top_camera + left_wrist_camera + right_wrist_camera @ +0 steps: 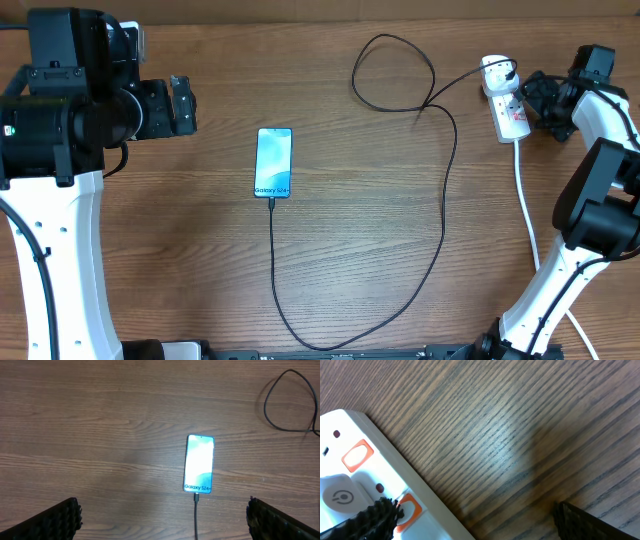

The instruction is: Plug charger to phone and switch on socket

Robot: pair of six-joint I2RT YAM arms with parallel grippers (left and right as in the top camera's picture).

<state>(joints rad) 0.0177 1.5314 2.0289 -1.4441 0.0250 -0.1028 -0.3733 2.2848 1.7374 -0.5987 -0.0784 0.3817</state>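
Note:
The phone lies face up mid-table, its blue screen reading "Galaxy S24+"; it also shows in the left wrist view. The charger's black cable is plugged into the phone's near end, loops along the table and runs to the white adapter in the socket. My left gripper is open, raised left of the phone. My right gripper is open, low at the socket's right side; its left finger lies over an orange-framed switch on the socket.
The socket's thick white cord runs toward the table's front right, beside my right arm. A second orange-framed switch and a round power symbol show on the strip.

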